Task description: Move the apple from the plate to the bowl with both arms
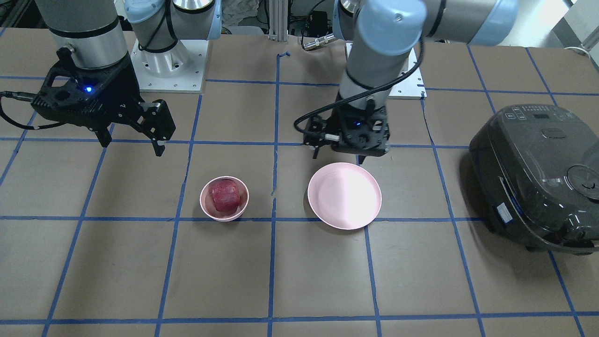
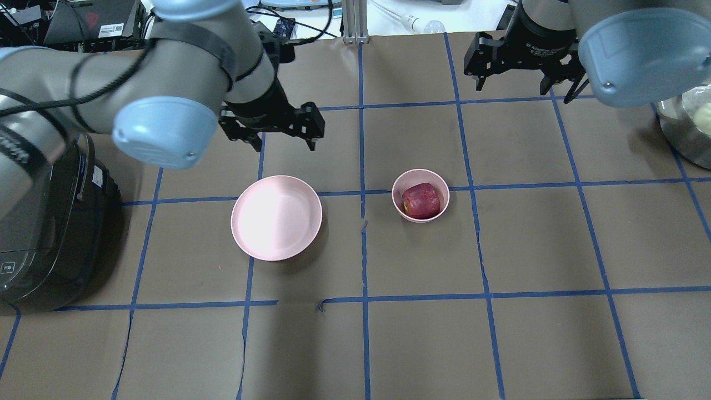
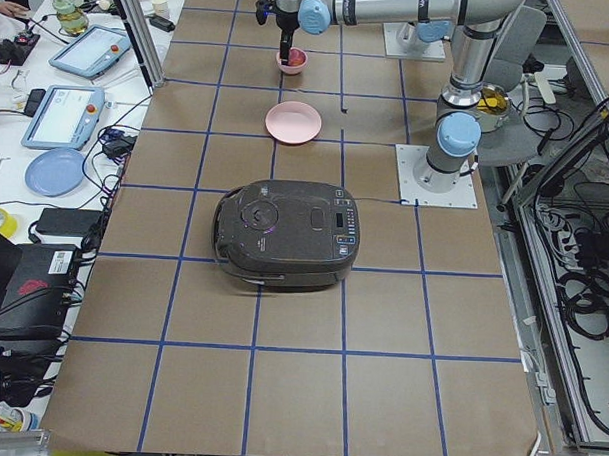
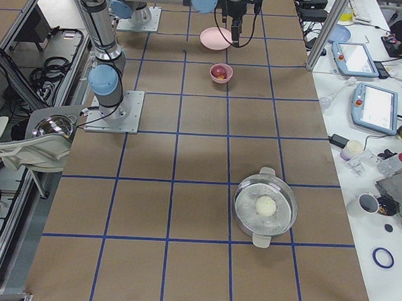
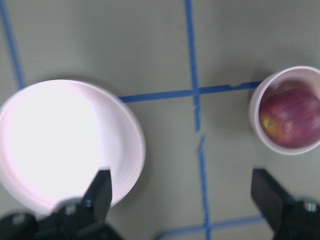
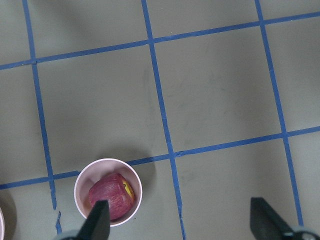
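The dark red apple (image 1: 226,195) lies in the small deep pink bowl (image 1: 204,200). It also shows in the overhead view (image 2: 421,200), with the bowl's rim (image 2: 397,191) around it. The wide pink plate (image 1: 344,195) (image 2: 276,218) is bare. My left gripper (image 2: 284,145) (image 1: 338,156) hangs open and empty just behind the plate. Its wrist view shows the plate (image 5: 60,140) and the apple (image 5: 292,117). My right gripper (image 2: 522,89) (image 1: 132,146) is open and empty, raised well behind the bowl. Its wrist view shows the apple (image 6: 111,196) far below.
A black rice cooker (image 1: 538,178) (image 2: 39,233) stands at the robot's left end of the table. A steel pot (image 4: 265,206) with a pale round thing in it stands at the robot's right end. Blue tape lines grid the brown table.
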Tool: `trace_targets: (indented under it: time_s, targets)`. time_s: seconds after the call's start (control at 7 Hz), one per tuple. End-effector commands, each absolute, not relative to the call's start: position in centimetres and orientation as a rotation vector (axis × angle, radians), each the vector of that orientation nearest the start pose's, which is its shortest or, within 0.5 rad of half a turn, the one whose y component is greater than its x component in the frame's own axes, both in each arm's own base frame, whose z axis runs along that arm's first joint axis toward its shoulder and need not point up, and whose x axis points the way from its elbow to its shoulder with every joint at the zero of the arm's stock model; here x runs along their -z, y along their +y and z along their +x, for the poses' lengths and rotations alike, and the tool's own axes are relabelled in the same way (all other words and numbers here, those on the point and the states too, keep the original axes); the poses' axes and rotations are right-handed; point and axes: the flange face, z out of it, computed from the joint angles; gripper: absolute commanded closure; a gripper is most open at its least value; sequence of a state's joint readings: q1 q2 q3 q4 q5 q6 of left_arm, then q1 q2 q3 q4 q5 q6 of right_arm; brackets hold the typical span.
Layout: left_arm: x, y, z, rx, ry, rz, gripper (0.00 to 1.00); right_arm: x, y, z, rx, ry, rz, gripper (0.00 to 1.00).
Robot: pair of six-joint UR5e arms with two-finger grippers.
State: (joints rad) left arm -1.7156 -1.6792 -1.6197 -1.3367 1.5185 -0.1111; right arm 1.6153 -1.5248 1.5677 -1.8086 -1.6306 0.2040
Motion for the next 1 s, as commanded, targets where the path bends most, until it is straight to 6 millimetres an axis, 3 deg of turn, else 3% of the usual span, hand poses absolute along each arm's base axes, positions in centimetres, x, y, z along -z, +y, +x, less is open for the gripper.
trace_targets:
  time_s: [0.0, 0.29, 0.86]
  targets:
    - [-48.9, -51.8, -14.4, 0.074, 3.119, -0.042, 0.0, -49.1, -52.2, 15.1, 0.316, 3.15, 0.261, 0.0]
    - [-50.7, -50.6, -14.7, 0.094, 3.133, -0.039, 0.0, -49.2, -52.2, 15.2, 0.318, 3.15, 0.259, 0.0]
    - [-51.5, -51.4, -14.4, 0.128, 3.157, -0.05, 0.0, -49.2, -52.2, 15.1, 0.316, 3.15, 0.261, 0.0]
